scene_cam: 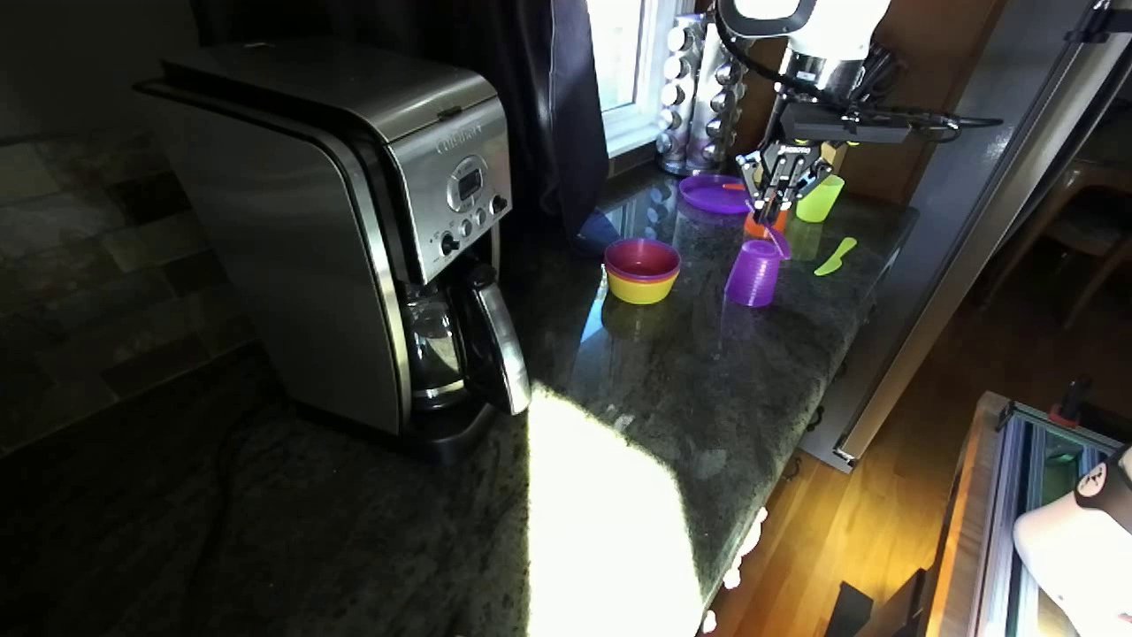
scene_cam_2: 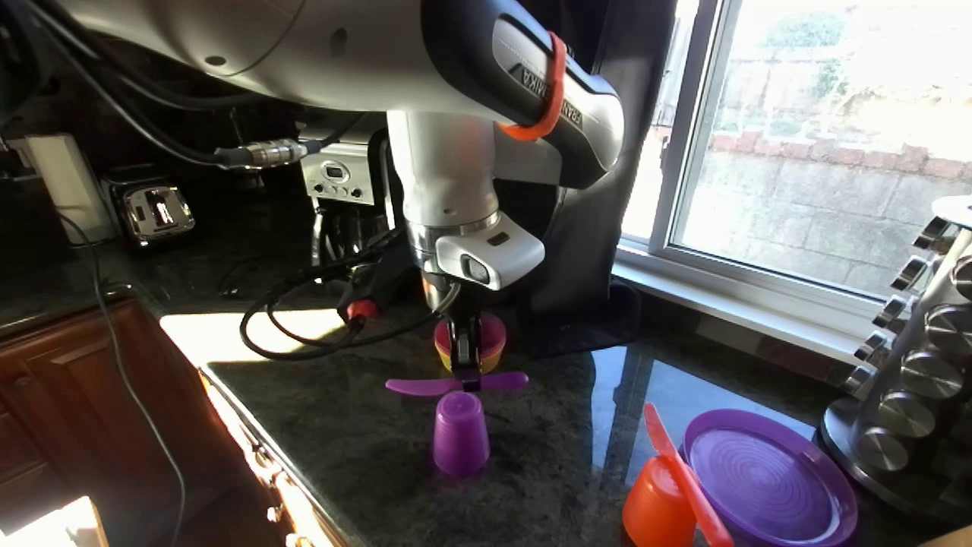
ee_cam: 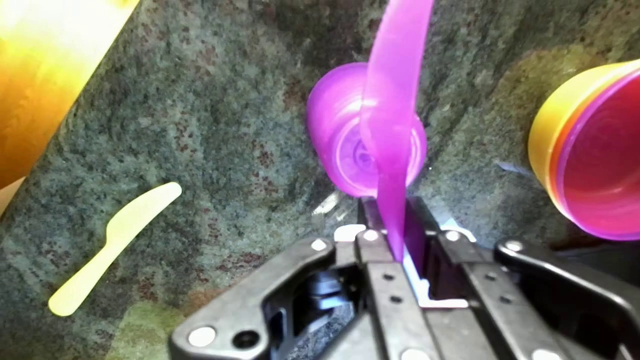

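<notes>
Inside our gripper [scene_cam_2: 470,379], pinched between its tips, we hold the purple knife [ee_cam: 393,95] just over the upturned purple cup [scene_cam_2: 461,437]; whether the two touch, we cannot tell. Near the cup we see stacked bowls [scene_cam: 642,272] and a green knife [scene_cam: 835,257]; farther off, an orange knife [scene_cam_2: 687,477] lies across an orange cup [scene_cam_2: 653,507]. We judge the step to be setting knife on cup, which seems to need level lowering, then gentle release.
</notes>
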{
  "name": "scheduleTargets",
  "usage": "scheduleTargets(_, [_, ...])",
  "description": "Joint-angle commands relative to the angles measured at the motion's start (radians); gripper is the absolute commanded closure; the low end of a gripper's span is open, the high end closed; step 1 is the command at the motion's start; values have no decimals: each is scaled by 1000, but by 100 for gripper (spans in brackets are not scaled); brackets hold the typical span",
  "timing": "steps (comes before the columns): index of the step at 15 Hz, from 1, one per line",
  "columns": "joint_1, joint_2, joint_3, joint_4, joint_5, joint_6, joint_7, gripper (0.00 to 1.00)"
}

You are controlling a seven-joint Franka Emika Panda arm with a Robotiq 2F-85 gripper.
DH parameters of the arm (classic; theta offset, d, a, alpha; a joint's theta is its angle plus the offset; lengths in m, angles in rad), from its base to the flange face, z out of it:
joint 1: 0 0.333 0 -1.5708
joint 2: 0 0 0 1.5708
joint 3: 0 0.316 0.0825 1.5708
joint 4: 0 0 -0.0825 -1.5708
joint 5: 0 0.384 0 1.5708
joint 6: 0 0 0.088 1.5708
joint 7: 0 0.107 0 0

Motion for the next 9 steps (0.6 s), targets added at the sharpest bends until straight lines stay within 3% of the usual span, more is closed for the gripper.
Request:
scheduleTargets(1, [-26,-39,7,-58,15,-36,27,96])
scheduleTargets(9, [-21,-39,-11,-53,16,-95,23,96])
